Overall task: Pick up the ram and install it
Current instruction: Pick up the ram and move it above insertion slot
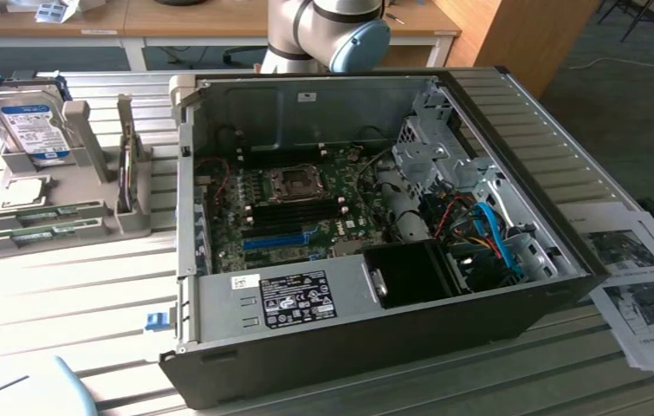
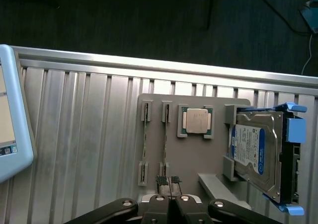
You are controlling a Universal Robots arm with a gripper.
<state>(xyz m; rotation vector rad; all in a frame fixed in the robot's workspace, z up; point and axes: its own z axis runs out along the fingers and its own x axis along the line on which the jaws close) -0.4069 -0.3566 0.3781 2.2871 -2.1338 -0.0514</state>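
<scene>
The fingers (image 2: 162,180) are pressed together with nothing between them, poised over one end of the grey holder (image 2: 194,159), just off the end of the ram (image 2: 165,139); whether they touch it cannot be told. The ram sits on edge in its slot of the holder, between a second stick (image 2: 144,142) and the processor chip (image 2: 195,121). Beyond the chip, the hard drive (image 2: 251,152) with its blue-white label leans in a blue-clipped cradle. The holder rests on the ribbed metal tabletop (image 2: 74,134). In the exterior view the holder is at the exterior view's left, well apart from the open computer case (image 1: 303,373), whose motherboard (image 1: 281,208) lies exposed; the arm (image 1: 327,35) rises behind the case, and printed sheets (image 1: 638,286) lie at the exterior view's right
</scene>
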